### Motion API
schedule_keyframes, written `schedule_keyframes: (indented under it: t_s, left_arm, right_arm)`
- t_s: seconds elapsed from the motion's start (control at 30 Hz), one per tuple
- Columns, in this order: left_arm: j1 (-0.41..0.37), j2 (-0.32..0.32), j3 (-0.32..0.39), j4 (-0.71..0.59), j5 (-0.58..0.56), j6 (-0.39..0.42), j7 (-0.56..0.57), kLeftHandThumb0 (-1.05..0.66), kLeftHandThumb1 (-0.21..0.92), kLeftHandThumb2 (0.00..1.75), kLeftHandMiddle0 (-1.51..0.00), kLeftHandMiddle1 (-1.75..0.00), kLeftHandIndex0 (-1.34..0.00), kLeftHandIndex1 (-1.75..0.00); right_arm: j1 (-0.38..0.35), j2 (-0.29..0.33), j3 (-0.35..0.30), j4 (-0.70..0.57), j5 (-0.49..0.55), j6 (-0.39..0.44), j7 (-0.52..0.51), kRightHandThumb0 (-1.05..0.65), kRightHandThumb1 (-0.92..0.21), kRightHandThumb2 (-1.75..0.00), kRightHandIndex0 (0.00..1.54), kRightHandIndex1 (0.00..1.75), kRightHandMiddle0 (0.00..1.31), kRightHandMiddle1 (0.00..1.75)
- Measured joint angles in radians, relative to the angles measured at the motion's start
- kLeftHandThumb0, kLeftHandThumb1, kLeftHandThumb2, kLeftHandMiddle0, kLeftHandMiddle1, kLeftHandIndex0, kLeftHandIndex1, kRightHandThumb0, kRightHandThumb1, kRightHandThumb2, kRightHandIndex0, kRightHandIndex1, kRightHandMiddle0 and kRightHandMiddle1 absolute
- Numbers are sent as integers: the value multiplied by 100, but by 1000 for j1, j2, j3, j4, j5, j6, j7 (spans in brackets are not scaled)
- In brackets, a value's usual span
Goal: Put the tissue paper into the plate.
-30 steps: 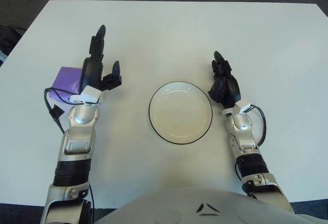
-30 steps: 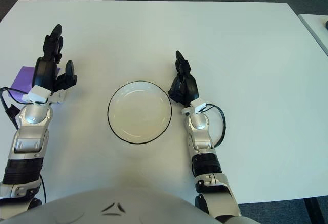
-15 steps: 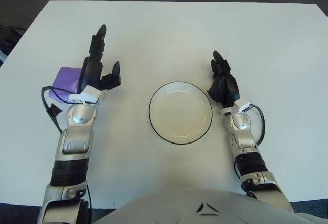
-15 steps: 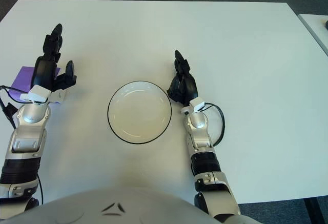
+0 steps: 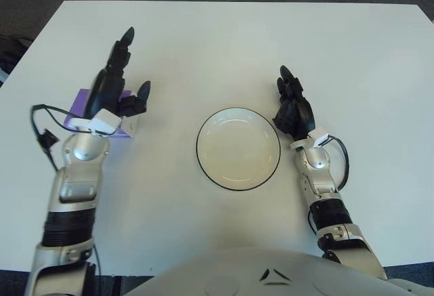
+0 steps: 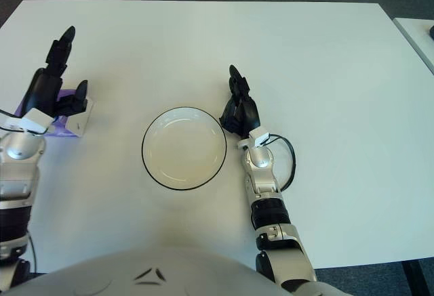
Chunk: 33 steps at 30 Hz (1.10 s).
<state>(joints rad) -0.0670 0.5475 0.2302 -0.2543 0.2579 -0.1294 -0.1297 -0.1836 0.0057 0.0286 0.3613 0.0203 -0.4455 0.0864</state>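
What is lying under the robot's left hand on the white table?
Under the left hand lies a purple tissue packet with a white edge, flat on the white table. The hand covers most of it, so its full shape is hidden.

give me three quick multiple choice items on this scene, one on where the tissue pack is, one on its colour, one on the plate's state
1. Where does the tissue pack lie?
A. in the plate
B. under the left hand, left of the plate
C. beside the right hand

2. What colour is the tissue pack?
A. purple
B. green
C. orange

3. What state is the plate in?
A. empty
B. holding the pack
C. upside down

Answers:
1 B: the left hand shows over the tissue pack, left of the plate.
2 A: its visible surface is purple.
3 A: nothing lies in it; the right hand shows at its right rim.
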Motion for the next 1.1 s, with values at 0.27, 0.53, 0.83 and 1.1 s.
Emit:
schedule_keyframes:
  t_s: [0.27,0.53,0.83,1.1]
  left_arm:
    - [36,158,89,-91,43,88,-128,-87,92,75,-1,0,0,0]
    - [57,299,140,-164,82,210,-296,-94,92,75,0,0,0,0]
    - [69,478,147,-187,179,247,-471,-101,92,87,0,0,-2,-2]
    - [70,613,146,-159,198,185,-574,-105,92,88,0,0,-4,-4]
  right_arm:
    - [-21,1,-1,25,2,-5,6,-82,-92,-109,9,0,0,17]
    - [-40,2,-1,46,2,-11,10,-82,-92,-108,9,0,0,17]
    - [-67,3,-4,80,3,-16,16,-83,-92,-109,9,0,0,16]
    - [-85,2,-4,101,3,-21,17,-83,-92,-109,8,0,0,15]
